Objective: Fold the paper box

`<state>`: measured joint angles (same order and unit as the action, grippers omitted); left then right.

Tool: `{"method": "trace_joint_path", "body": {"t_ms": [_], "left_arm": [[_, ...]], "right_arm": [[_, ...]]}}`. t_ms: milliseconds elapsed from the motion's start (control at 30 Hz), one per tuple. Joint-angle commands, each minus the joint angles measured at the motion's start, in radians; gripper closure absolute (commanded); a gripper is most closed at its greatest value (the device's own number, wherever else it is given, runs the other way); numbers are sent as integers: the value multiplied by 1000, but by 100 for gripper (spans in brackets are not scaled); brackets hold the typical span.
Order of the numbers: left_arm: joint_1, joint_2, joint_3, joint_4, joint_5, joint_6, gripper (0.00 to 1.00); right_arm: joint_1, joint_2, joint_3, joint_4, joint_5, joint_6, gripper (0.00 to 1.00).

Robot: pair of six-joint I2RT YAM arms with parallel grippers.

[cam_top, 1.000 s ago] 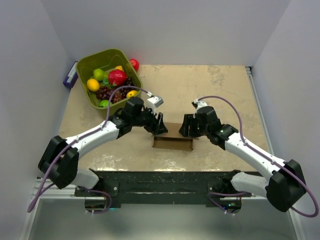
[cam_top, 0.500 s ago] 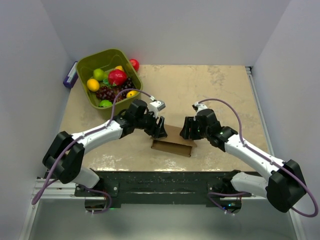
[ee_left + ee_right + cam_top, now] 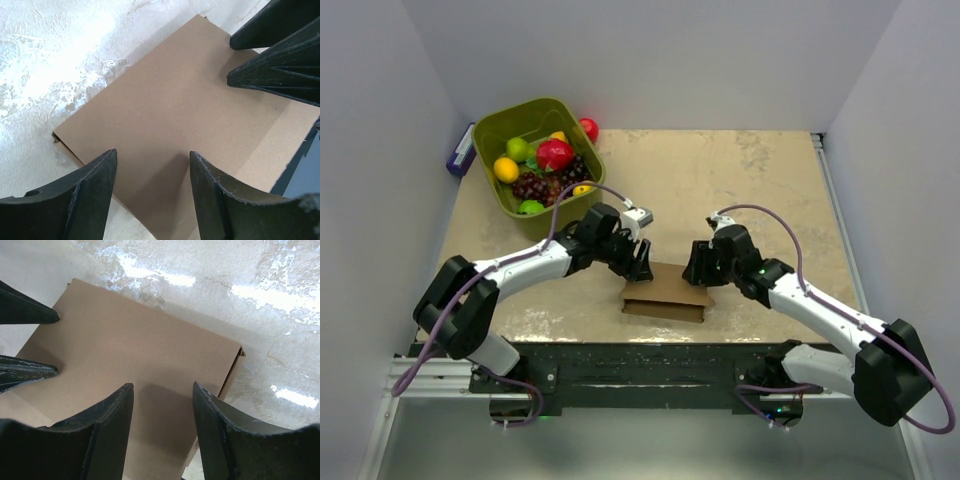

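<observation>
My left gripper (image 3: 642, 262) stands with its jaws well apart and nothing between them. In my left wrist view only the plain brown top panel of the paper box (image 3: 665, 297) shows in the gap. The fingertips are down at that panel near the box's left end, but I cannot tell whether they press on it. My right gripper (image 3: 698, 265) is the same at the box's right end: the jaws are parted, bare cardboard shows between them, and nothing is clamped. Each wrist camera also catches the other gripper's dark pointed fingers (image 3: 280, 55) over the far end of the same panel, so the two grippers face each other across the box. The box lies low between them with its broad panel facing up and a narrow darker side turned toward my bases. At its right end the right wrist view shows the edge of the panel with a small tab at the corner. It rests on the mottled beige table (image 3: 750, 180), close to the near edge and roughly midway between my two arms. Well beyond the box and off to its left stands an olive-green plastic bin (image 3: 496, 126) holding fruit: a red apple (image 3: 555, 154), dark grapes (image 3: 530, 185), a yellow lemon (image 3: 506, 169) and a green fruit (image 3: 517, 149). A red ball (image 3: 589, 128) sits just outside the bin's right wall, near its back corner. A small blue-purple object (image 3: 460, 155) lies against the bin's outer left wall, farther from the box.
</observation>
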<state>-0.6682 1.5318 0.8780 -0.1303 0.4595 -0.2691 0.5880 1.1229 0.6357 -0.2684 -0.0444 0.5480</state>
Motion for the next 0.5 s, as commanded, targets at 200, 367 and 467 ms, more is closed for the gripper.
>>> {"method": "trace_joint_path", "body": {"t_ms": [200, 367, 467], "left_arm": [[-8, -59, -5, 0, -67, 33, 35], [-7, -149, -7, -3, -177, 47, 30], [-7, -197, -14, -34, -248, 33, 27]], "right_arm": [[-2, -106, 18, -49, 61, 17, 34], [-2, -152, 61, -155, 95, 13, 26], [-2, -166, 62, -184, 90, 18, 25]]}}
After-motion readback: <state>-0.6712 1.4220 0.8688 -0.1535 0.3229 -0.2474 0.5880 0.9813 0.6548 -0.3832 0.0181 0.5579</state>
